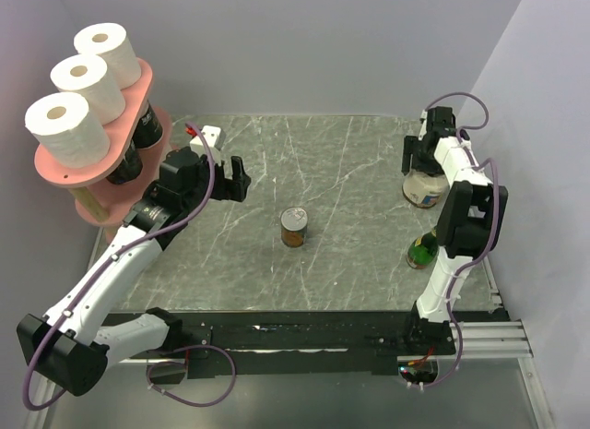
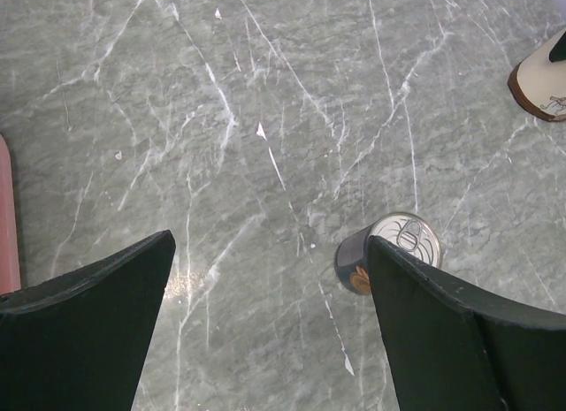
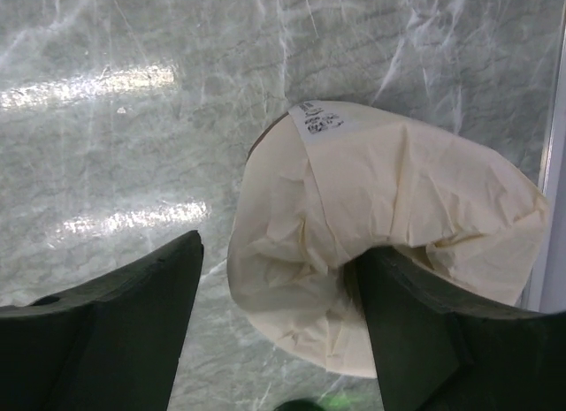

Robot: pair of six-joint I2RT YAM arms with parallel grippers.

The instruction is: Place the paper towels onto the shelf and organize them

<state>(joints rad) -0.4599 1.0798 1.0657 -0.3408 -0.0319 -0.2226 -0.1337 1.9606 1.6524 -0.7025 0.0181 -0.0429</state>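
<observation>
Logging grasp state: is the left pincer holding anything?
No, the left pincer is open, with only table showing between its fingers.

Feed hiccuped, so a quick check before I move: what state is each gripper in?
Left gripper: open, holding nothing.
Right gripper: open, poised over the cream-wrapped paper towel roll, not gripping it.

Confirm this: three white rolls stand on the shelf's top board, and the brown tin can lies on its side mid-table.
No: the top external view shows the tin can standing upright. The three white rolls are on the shelf's top board.
</observation>
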